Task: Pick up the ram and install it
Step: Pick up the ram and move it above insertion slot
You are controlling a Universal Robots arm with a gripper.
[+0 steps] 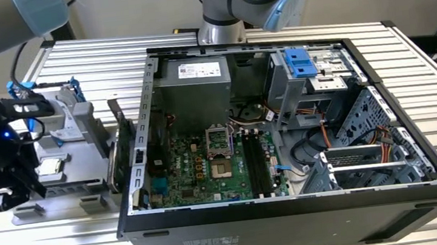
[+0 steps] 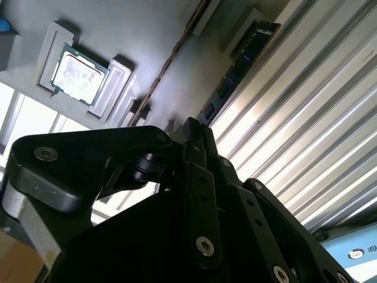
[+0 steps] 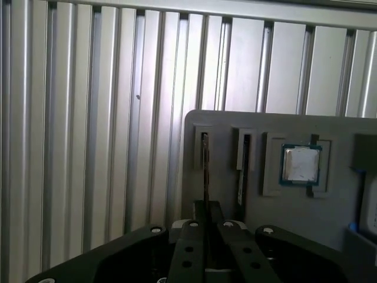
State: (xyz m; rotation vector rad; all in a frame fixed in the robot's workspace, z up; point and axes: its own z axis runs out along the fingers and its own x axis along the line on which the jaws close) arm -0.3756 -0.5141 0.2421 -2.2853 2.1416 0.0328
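In the exterior view the gripper (image 1: 11, 193) is at the grey holder (image 1: 81, 131), on the exterior view's left of the computer case (image 1: 292, 206). In the first wrist view the ram (image 3: 205, 159) is lifted out of its slot (edge-on, long axis pointing straight at the gripper); the narrow jaws seem to pinch its free end. In the second wrist view a second stick (image 2: 241, 65) stands just beside

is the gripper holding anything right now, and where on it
The gripper appears shut on the ram, pinching the thin edge that faces it; the ram is lifted out of a slot of the gray holder.
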